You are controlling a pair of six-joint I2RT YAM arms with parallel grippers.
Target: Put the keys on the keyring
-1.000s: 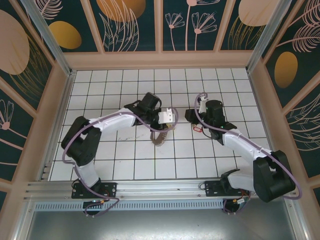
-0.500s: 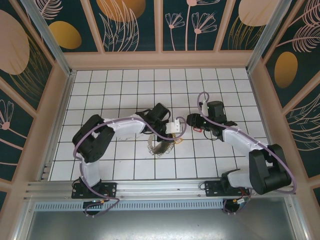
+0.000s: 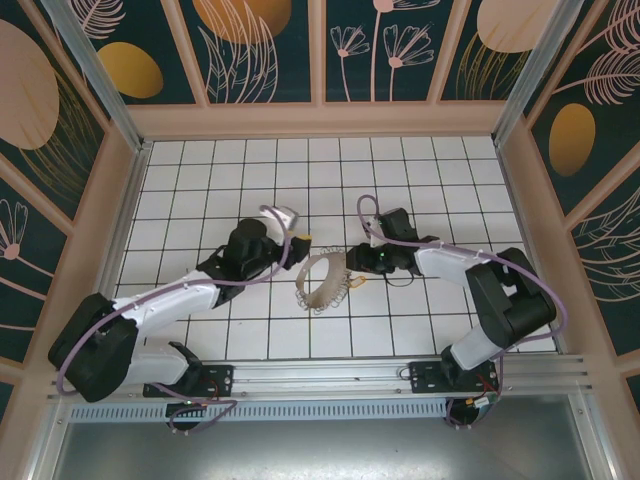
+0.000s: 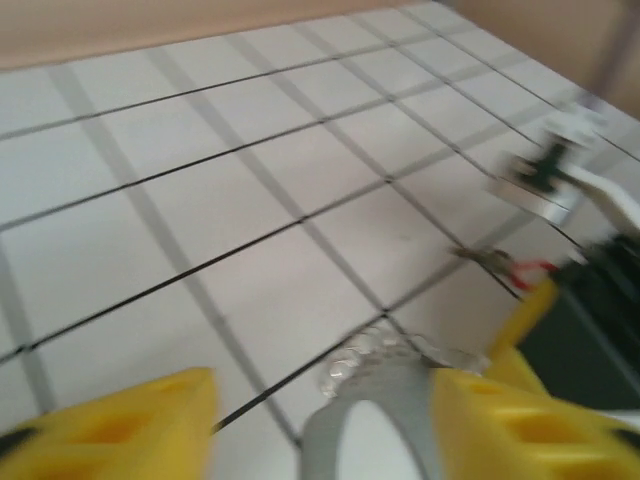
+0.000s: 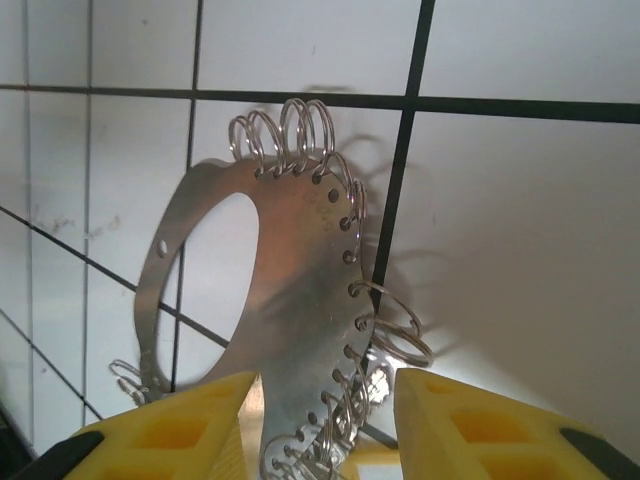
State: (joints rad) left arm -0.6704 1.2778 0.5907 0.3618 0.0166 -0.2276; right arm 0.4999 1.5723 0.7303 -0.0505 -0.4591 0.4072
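The keyring [image 3: 322, 283], a wide grey band fringed with small metal rings, rests on the white tiles between the two arms. My left gripper [image 3: 288, 222] stands back to its upper left, open. In the left wrist view its yellow fingers [image 4: 120, 430] are wide apart and the keyring [image 4: 375, 400] shows low between them. My right gripper [image 3: 354, 262] is at the ring's right side. Its jaws [image 5: 325, 385] are open and straddle the keyring's [image 5: 290, 290] fringed edge. A key with a red tag [image 4: 527, 268] lies beside the right gripper. A small yellowish tag [image 3: 357, 283] lies by the ring.
Wooden walls [image 3: 320, 120] box in the tiled floor on three sides, and a metal rail [image 3: 320, 375] runs along the near edge. The right arm's black and white wrist [image 4: 590, 290] is close to the ring's far side. Bare tiles lie toward the back wall.
My left gripper has opened, let go of the keyring and drawn back to the left. The ring now rests on the tiles. My right gripper has moved left up to it.
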